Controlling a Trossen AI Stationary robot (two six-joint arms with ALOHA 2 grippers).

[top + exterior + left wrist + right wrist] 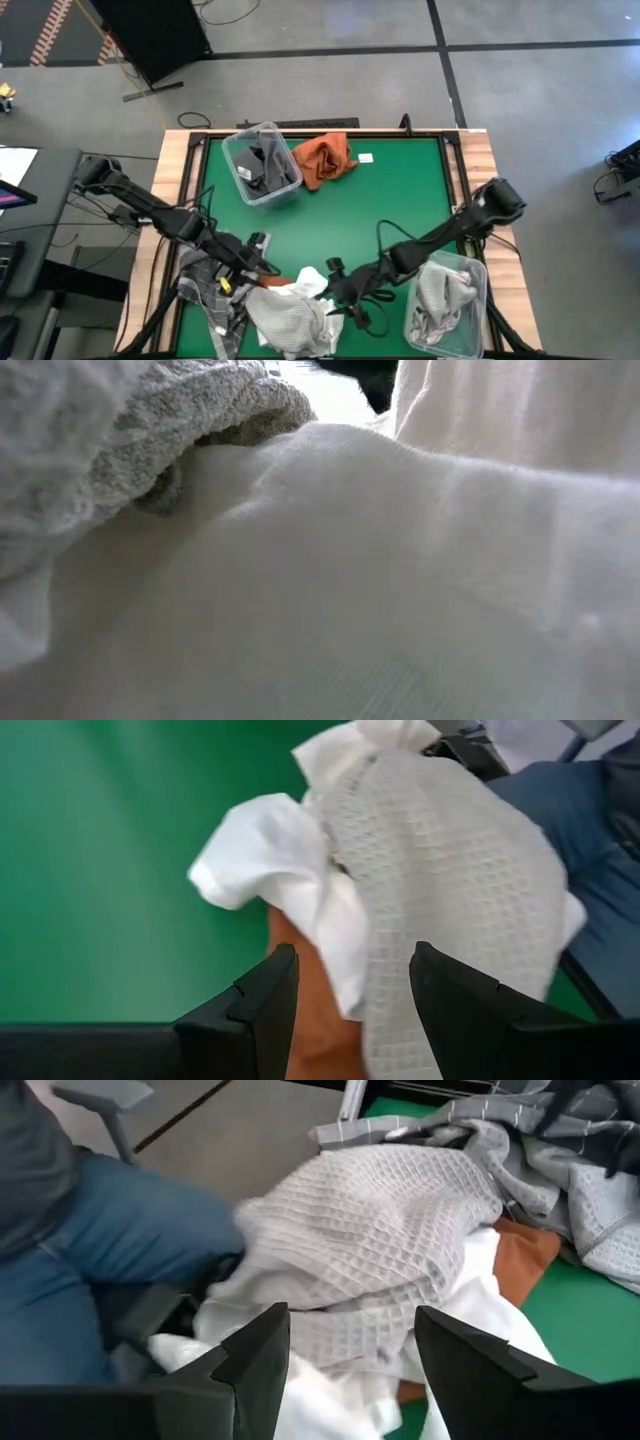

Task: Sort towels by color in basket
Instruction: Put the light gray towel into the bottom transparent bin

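Note:
A heap of towels lies at the table's near edge: a white waffle-weave towel [290, 315], a grey plaid towel [205, 285] and a rust-orange cloth [268, 283] under them. My left gripper [262, 262] is at the heap's left side, open [350, 1005], with the waffle towel [450, 850], a plain white fold [270, 850] and orange cloth [310, 1010] ahead of its fingers. My right gripper [335, 288] is at the heap's right side, open [350, 1370], facing the waffle towel [370, 1230]. Another rust-orange towel [325, 158] lies by the far bin. In the low view, white cloth [400, 560] fills the picture. My left gripper has the lower edge of the waffle towel [385, 1020] and the orange cloth showing between its open fingers; I cannot tell whether they touch. My right gripper has white cloth [345, 1400] showing between its open fingers; I cannot tell whether they touch it.
A clear bin [262, 165] at the far left holds dark grey cloth. A second clear bin [447, 305] at the near right holds pale grey and white cloth. A seated person in jeans [110, 1250] is beyond the table's near edge. The green middle of the table [400, 200] is bare.

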